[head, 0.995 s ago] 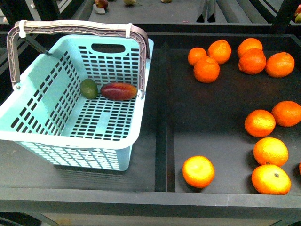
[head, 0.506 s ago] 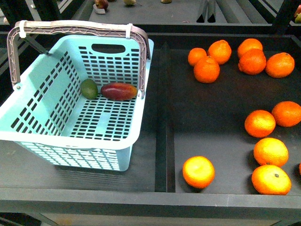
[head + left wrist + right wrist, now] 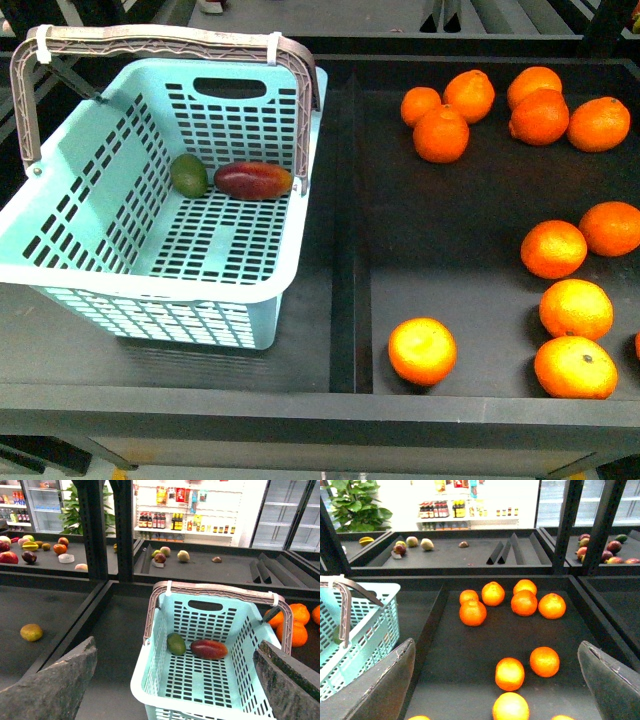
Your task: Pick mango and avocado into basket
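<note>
The red mango [image 3: 253,180] and the green avocado [image 3: 189,175] lie side by side on the floor of the turquoise basket [image 3: 75,283], near its far wall. The left wrist view shows the same mango [image 3: 209,649] and avocado [image 3: 176,644] inside the basket [image 3: 142,672]. My left gripper [image 3: 175,680] hangs open above and in front of the basket, holding nothing. My right gripper [image 3: 502,680] is open over the orange bin, also holding nothing. Neither arm appears in the front view.
Several oranges [image 3: 422,350] lie scattered in the dark bin [image 3: 450,230] right of the basket, with a raised divider [image 3: 345,250] between them. The basket's grey-brown handle [image 3: 160,40] stands upright. Far shelves hold other fruit [image 3: 31,632].
The front view has shifted slightly, so the basket and oranges sit a little higher in the picture. Mango and avocado keep their places in the basket.
</note>
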`<state>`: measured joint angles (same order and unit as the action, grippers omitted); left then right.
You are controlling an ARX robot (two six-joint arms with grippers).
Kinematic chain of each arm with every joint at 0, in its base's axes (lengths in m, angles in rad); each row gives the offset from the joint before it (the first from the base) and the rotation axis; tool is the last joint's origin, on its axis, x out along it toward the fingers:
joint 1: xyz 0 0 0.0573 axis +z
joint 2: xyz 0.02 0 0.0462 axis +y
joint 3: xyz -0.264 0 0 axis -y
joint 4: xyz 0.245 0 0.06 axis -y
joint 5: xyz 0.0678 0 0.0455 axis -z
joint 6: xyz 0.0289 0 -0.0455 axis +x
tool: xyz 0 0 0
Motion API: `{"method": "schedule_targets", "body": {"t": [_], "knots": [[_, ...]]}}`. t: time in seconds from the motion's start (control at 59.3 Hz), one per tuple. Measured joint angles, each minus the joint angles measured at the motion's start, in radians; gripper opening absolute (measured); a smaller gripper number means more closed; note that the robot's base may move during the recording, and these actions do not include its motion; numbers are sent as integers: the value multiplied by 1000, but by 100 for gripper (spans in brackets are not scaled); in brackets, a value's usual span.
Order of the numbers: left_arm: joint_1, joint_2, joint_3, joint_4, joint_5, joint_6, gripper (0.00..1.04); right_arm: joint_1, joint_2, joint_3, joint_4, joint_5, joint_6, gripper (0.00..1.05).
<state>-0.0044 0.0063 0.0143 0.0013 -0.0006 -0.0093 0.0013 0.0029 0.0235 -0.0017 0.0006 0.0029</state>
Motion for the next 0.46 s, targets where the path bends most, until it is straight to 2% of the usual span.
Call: {"method": "schedule_targets", "body": {"t": [0.455], "knots": [[0,0,0,0,0,0,96,0,0,0,0,0,0,96]]}}
